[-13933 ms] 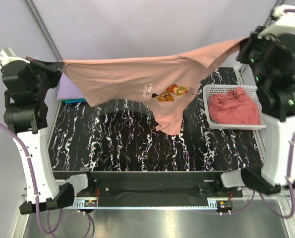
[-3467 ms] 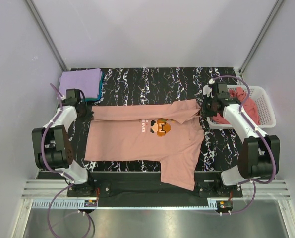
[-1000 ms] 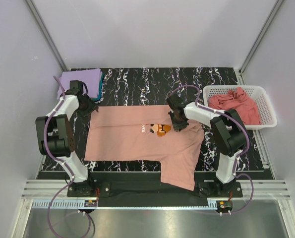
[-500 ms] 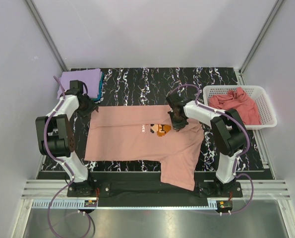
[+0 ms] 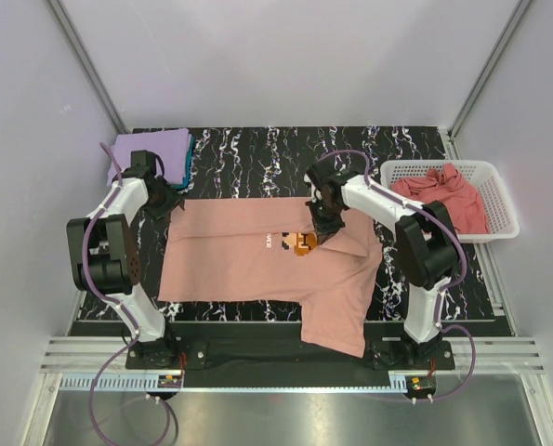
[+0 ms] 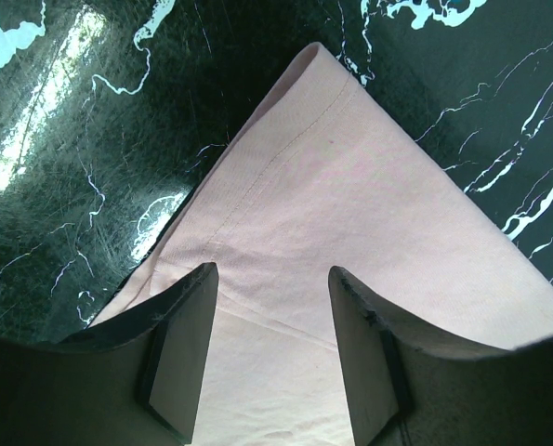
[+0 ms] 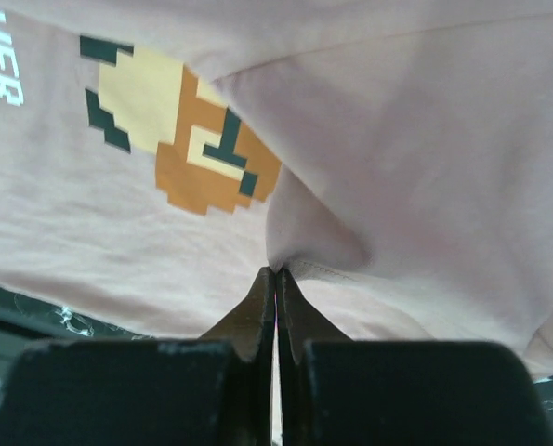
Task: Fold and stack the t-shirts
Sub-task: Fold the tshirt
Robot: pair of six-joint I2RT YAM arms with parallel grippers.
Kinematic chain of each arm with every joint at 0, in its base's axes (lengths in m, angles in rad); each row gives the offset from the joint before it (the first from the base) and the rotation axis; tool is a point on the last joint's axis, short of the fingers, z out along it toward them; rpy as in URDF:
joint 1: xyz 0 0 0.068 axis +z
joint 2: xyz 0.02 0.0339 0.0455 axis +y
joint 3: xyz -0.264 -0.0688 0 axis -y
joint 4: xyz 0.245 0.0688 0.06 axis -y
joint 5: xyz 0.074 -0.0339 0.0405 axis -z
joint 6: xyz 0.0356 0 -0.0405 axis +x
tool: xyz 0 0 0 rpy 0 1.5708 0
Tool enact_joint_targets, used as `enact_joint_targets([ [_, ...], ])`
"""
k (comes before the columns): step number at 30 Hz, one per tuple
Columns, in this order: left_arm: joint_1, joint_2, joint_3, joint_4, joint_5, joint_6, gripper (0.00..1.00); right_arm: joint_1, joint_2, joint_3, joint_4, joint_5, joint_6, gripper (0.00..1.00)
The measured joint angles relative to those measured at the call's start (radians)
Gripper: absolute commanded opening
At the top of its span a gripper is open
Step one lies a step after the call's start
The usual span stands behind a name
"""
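At the far left corner of the black, white-veined marble-pattern table (image 5: 248,167), a folded lavender-purple cloth t-shirt (image 5: 149,151) is stacked on a teal one, of which only an edge (image 5: 188,160) is seen. Just near of that stack, the left gripper (image 5: 169,203) is lowered over the far left corner of a salmon-pink cloth t-shirt (image 5: 248,269). In the left wrist view its jaws are spread, one finger (image 6: 178,344) on each side of a strip of the salmon cloth (image 6: 350,186). Whether the tips press on the cloth cannot be told.

The salmon-pink t-shirt is spread flat across the middle of the table, and its right part reaches down to the near edge. A small orange-red pixel cartoon print (image 5: 302,242) is shown on its chest.

Just right of the print, the right gripper (image 5: 321,223) is pressed together on a fold of the salmon cloth, which is gathered into a peak at its fingertips (image 7: 275,279), beside the print (image 7: 178,139).

At the right edge of the table, a white plastic lattice basket (image 5: 501,200) is placed, and a crumpled darker rose-pink t-shirt (image 5: 439,200) is held inside it.
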Motion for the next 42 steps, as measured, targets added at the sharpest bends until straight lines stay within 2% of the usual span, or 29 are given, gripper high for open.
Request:
enact_joint_targets([
  [4,-0.001,0.0,0.015,-0.013,0.0,0.0,0.57,0.001,0.029,0.002,-0.034,-0.051,0.003,0.02],
  [7,-0.002,0.0,0.035,-0.018,0.0,0.001,0.57,0.001,0.055,0.0,-0.047,-0.076,0.004,0.09],
  [11,-0.002,0.005,0.047,-0.025,-0.001,0.002,0.57,0.002,0.057,0.003,-0.057,-0.095,0.002,0.14],
  [14,-0.002,0.037,0.069,-0.03,-0.002,0.003,0.57,0.002,0.057,0.039,-0.09,-0.098,-0.003,0.28],
  [16,-0.004,0.065,0.084,-0.03,-0.001,0.007,0.57,0.002,0.058,0.073,-0.095,-0.106,-0.007,0.32],
  [18,-0.007,0.086,0.091,-0.032,-0.012,0.013,0.57,0.002,0.057,0.092,-0.093,-0.116,-0.008,0.31],
  [23,-0.01,0.13,0.109,-0.05,-0.042,0.034,0.56,0.002,0.056,0.093,-0.092,-0.111,-0.004,0.14],
  [27,-0.013,0.17,0.119,-0.054,-0.074,0.062,0.55,-0.017,0.057,0.097,-0.078,-0.018,0.02,0.04],
  [32,-0.013,0.248,0.177,-0.068,-0.102,0.088,0.54,-0.144,0.078,0.145,-0.033,0.121,0.068,0.05],
  [36,-0.014,0.293,0.238,-0.089,-0.114,0.093,0.53,-0.243,0.162,0.224,0.004,0.223,0.075,0.08],
  [40,-0.016,0.31,0.265,-0.104,-0.122,0.095,0.53,-0.265,0.233,0.237,0.022,0.277,0.084,0.2],
  [42,-0.017,0.311,0.268,-0.108,-0.126,0.096,0.53,-0.259,0.237,0.219,0.021,0.283,0.09,0.2],
])
